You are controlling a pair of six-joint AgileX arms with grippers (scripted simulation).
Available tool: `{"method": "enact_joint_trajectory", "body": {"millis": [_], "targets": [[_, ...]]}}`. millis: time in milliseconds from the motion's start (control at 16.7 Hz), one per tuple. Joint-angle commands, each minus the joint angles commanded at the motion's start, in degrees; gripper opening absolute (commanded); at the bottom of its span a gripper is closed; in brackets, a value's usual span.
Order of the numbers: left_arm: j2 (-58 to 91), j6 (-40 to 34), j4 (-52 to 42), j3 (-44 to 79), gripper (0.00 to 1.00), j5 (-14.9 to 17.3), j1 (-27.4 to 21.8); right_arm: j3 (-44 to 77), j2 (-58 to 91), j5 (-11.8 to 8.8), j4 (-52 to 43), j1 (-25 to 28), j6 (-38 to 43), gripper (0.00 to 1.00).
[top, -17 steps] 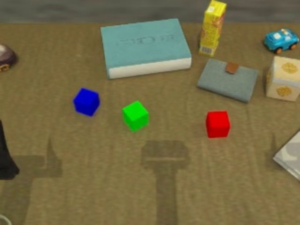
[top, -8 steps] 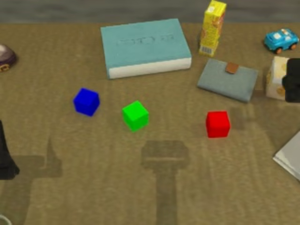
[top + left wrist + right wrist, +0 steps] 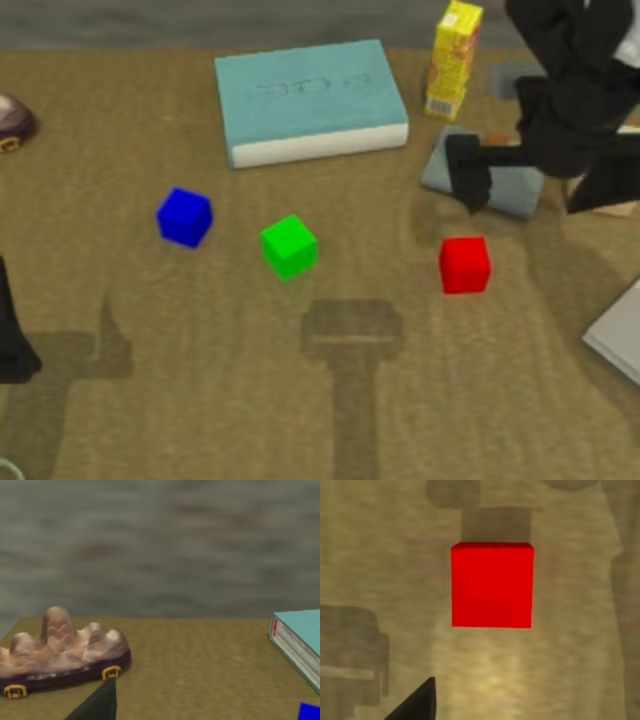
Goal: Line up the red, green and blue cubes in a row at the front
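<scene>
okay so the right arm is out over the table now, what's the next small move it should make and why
Probably lower the right gripper toward the red cube and straddle it. The gripper hangs just behind the cube, holding nothing; the right wrist view looks straight down at it. The left arm stays parked at the table's left edge.

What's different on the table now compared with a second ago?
The right arm has swung in from the table's right side. Its right gripper now hangs over the grey wallet, just behind the red cube, holding nothing. It now hides the cream box and toy car. The red cube, green cube, blue cube and teal book have not moved. The left arm stays parked at the left edge.
</scene>
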Motion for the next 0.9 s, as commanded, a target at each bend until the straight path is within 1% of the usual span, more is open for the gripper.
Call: {"method": "enact_joint_trajectory", "body": {"millis": [180, 360, 780, 900], "targets": [[0.0, 0.0, 0.0, 0.0, 1.0, 0.0, 0.0, 9.32, 10.75, 0.11, -5.3, 2.11, 1.87, 1.0], [0.0, 0.0, 0.0, 0.0, 1.0, 0.0, 0.0, 14.67, 16.4, 0.21, -8.15, 3.31, 2.95, 1.0], [0.0, 0.0, 0.0, 0.0, 1.0, 0.0, 0.0, 15.42, 17.28, 0.22, -8.35, 3.25, 3.07, 1.0], [0.0, 0.0, 0.0, 0.0, 1.0, 0.0, 0.0, 13.94, 18.12, 0.25, -6.25, 3.37, 3.0, 1.0]]}}
